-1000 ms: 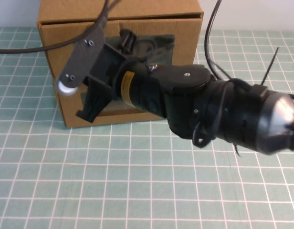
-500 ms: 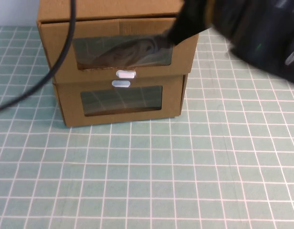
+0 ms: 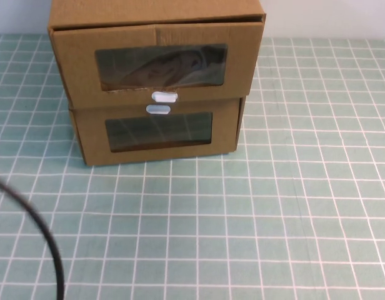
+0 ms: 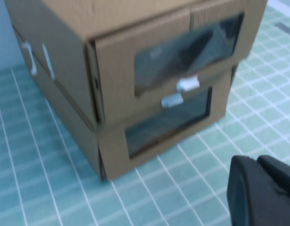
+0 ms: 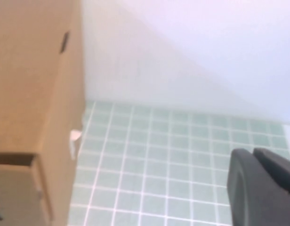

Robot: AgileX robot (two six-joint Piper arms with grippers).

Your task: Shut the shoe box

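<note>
Though stacked on a near twin, easy to pick out. Starting big: green gridded mat (image 3: 255,237) across the whole lower half of the high view. Up at top centre, the shoe box (image 3: 74,62), brown cardboard, clear window (image 3: 161,65) across its front, sitting square on the lower box (image 3: 92,140). Front panel looking close to flush; thin dark seam at its edge from the left wrist, so hard to call fully home.

Then the left gripper (image 4: 265,193), just a dark bulk over the mat, off the box's front corner, touching nothing. Apart or together? Cannot tell. Same for the right gripper (image 5: 262,188), out beside the box's side wall, well clear, grip state unreadable too. Neither one anywhere in the high view.

Black cable (image 3: 45,244) curling through the lower left. Smallest: white pull tab (image 3: 164,97) under the window, pale tab (image 3: 159,109) just beneath it on the lower box.

Dangers, by judgement: an off-centre shove, skewing the drawer and jamming it; too much force, sliding the top box back off its twin; pressing on the window, buckling the plastic.
</note>
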